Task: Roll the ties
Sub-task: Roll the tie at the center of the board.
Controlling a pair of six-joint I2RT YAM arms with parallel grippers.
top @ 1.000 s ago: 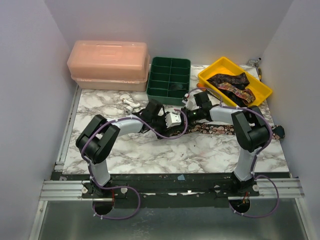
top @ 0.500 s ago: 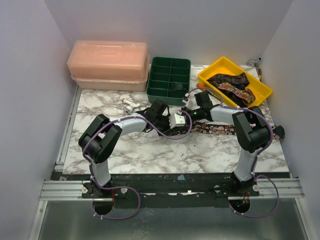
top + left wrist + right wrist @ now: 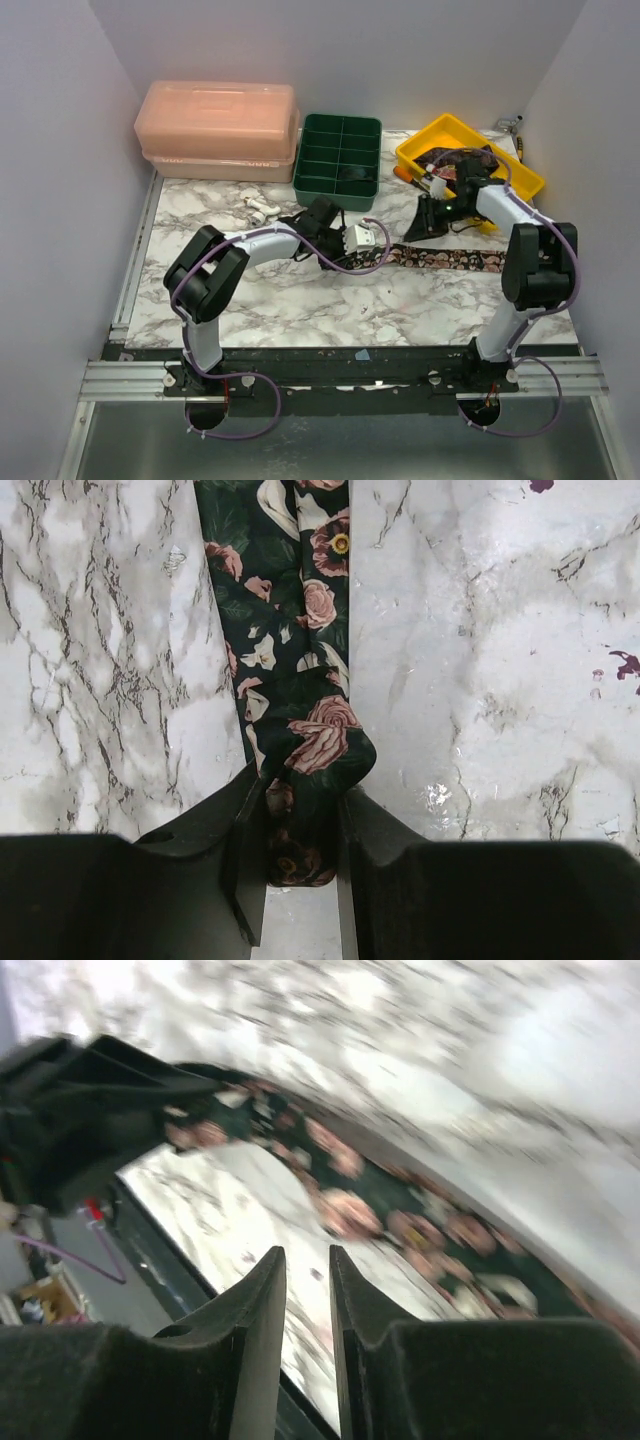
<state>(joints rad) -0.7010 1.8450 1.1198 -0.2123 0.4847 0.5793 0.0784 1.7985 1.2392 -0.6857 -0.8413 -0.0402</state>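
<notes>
Top view, tie [image 3: 450, 260]: lies flat on the near side of the green tray [image 3: 338, 150], running right from the left gripper [image 3: 383, 250].
Top view, right gripper [image 3: 420, 226]: hovers over the tie, right of the tray.
Left wrist, left gripper [image 3: 300, 815]: clamped on the tie's [image 3: 290, 630] bunched end.
Right wrist, right gripper [image 3: 303, 1260]: jaws slightly apart and empty, with the blurred tie [image 3: 350, 1210] below.

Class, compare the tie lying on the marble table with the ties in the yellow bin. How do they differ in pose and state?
The table tie lies stretched out flat along the marble table. The bin ties sit bunched in a heap inside the yellow bin. The table tie has one end folded over and pinched in the left gripper, while the bin ties are in no gripper. Both are dark patterned fabric.
</notes>
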